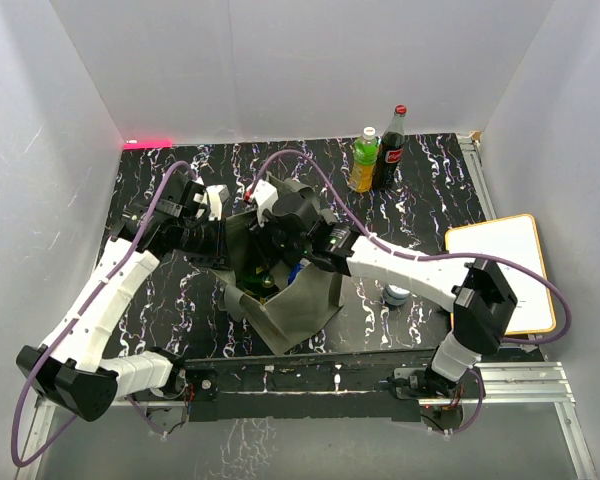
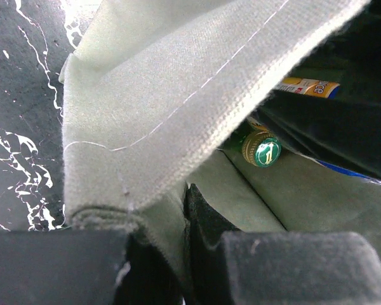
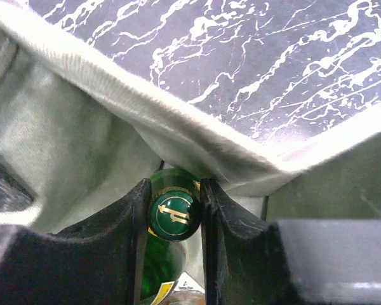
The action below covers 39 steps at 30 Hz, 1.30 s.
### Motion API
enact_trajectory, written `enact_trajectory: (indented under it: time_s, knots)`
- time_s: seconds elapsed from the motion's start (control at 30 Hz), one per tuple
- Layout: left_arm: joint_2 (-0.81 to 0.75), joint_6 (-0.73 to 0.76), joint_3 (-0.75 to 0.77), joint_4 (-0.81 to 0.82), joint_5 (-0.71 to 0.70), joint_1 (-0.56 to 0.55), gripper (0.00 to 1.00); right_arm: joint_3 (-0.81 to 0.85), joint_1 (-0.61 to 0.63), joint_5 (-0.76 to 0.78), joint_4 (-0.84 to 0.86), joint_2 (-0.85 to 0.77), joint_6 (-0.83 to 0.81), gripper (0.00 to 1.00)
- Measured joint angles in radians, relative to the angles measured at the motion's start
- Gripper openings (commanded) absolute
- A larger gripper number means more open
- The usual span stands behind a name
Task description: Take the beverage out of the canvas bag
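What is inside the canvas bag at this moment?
Inside the canvas bag lies a green bottle with a green-gold cap, clamped in the right gripper. Fabric hides its lower body and the bag's floor.

Soft, even white light is falling from above in the overhead view, washing the walls pale and leaving only faint shadows on the marbled worktop. A red glow is bleeding at the back-left corner. In the left wrist view the canvas bag is showing a fairly sharp weave, while the left hand is blurring into darkness. In the right wrist view the right hand is looking murky and soft, and the green bottle is glinting at its cap.
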Motion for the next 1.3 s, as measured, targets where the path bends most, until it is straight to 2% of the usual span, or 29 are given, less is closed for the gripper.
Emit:
enact_trajectory:
  time_s: [0.43,0.77,0.97,1.3]
  knots:
    - [0.019,-0.006,0.018,-0.006,-0.006,0.000,0.05,0.150,-0.002,0.205,-0.151,-0.051,0.251,0.08]
    - [0.028,-0.008,0.020,-0.005,-0.005,0.000,0.05,0.338,-0.037,0.243,-0.307,-0.052,0.411,0.08]
    - [0.028,-0.015,0.020,-0.005,-0.005,0.000,0.05,0.430,-0.109,0.237,-0.392,-0.067,0.544,0.08]
    - [0.035,-0.015,0.027,-0.006,-0.006,0.000,0.04,0.563,-0.296,0.199,-0.578,-0.126,0.723,0.08]
